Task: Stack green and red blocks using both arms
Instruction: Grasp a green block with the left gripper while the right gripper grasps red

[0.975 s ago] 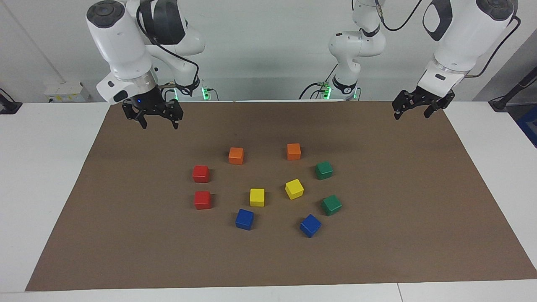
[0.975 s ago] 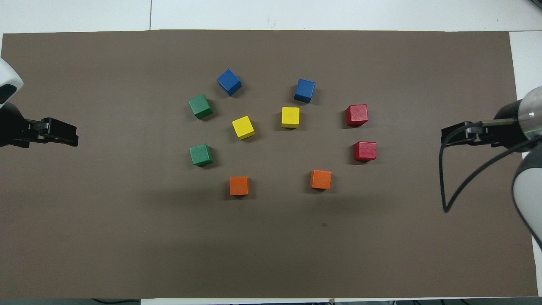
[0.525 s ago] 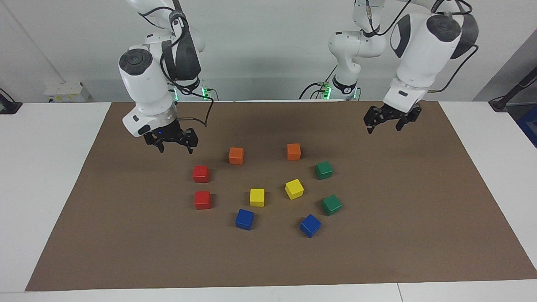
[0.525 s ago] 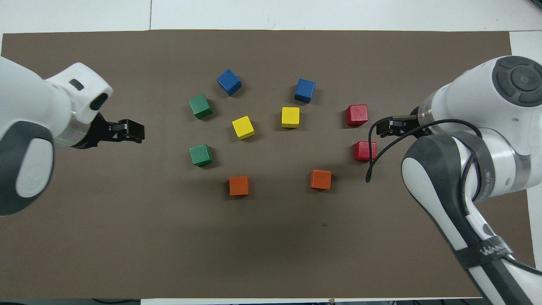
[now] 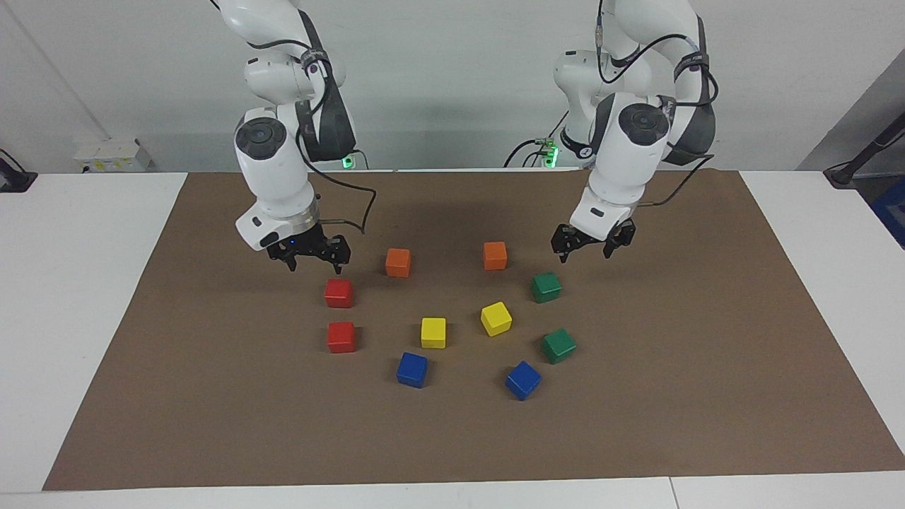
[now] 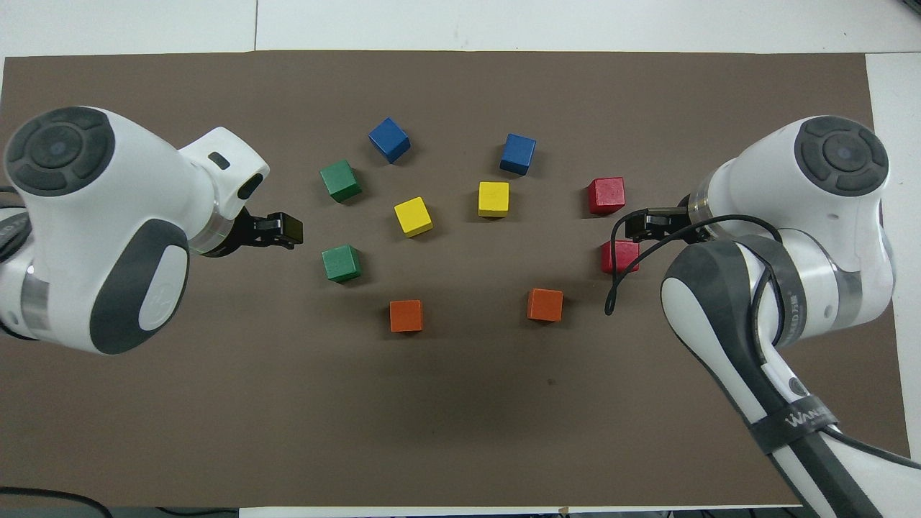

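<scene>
Red blocks [image 5: 339, 293] under spread, empty right gripper [image 5: 314, 261], left gripper [image 5: 586, 249] spread, empty above green blocks [image 5: 546, 287]

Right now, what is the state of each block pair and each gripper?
red blocks: apart, unstacked, on the mat.
green blocks: apart, unstacked, on the mat.
left gripper: open, empty, in the air beside the green blocks.
right gripper: open, empty, in the air beside the red blocks.

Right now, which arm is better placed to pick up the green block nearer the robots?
Left: the left gripper hangs open beside that green block; the right gripper is over the red blocks' end.
</scene>
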Available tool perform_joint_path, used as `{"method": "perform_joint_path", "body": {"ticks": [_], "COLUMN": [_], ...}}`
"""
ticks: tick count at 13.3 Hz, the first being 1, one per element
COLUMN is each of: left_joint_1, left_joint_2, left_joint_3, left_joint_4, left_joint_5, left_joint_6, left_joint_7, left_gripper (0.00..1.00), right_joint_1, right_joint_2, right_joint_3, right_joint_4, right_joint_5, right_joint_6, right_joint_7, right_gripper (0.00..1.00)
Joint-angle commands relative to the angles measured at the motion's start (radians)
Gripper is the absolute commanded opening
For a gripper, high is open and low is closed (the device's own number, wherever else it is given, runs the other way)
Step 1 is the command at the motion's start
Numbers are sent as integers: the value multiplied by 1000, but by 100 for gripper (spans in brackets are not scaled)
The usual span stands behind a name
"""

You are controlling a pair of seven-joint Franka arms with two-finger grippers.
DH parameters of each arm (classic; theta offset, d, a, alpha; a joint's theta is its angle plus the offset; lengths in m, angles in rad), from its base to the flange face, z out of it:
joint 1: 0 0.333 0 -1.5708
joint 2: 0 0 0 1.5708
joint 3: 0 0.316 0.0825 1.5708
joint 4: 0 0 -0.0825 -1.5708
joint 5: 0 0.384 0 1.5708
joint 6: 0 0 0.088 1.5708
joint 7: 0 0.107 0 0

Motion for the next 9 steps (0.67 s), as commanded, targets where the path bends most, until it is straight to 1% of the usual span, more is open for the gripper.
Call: {"method": "perform_joint_path", "body": {"ticks": [1, 3, 4, 5, 7, 9], "left_joint_1": [-31, -64, -74, -84, -97, -103], "left_joint_2": [12, 47, 66, 75, 109, 136], "left_joint_3": [16, 16, 16, 16, 16, 16], "left_joint_4": [-75, -75, -75, -75, -76, -75], "left_joint_5": [2, 2, 2, 2, 2, 2], "left_joint_6": [107, 166, 183, 187, 217, 233], "left_joint_7": [-42, -132, -144, -151, -242, -266], "left_gripper": [100, 100, 100, 100, 100, 100], "right_joint_1": [16, 27, 27, 30, 32, 30], "right_joint_2": [20, 43, 52, 61, 75, 89], "right_joint_3": [1, 1, 1, 1, 1, 1], "right_joint_4": [-51, -51, -53, -54, -57, -79], "right_joint_5": [16, 16, 16, 16, 16, 16], "right_joint_6": [80, 114, 129, 141, 150, 201], "right_joint_7": [32, 49, 51, 51, 51, 49], "right_gripper": [100, 100, 100, 100, 100, 100]}}
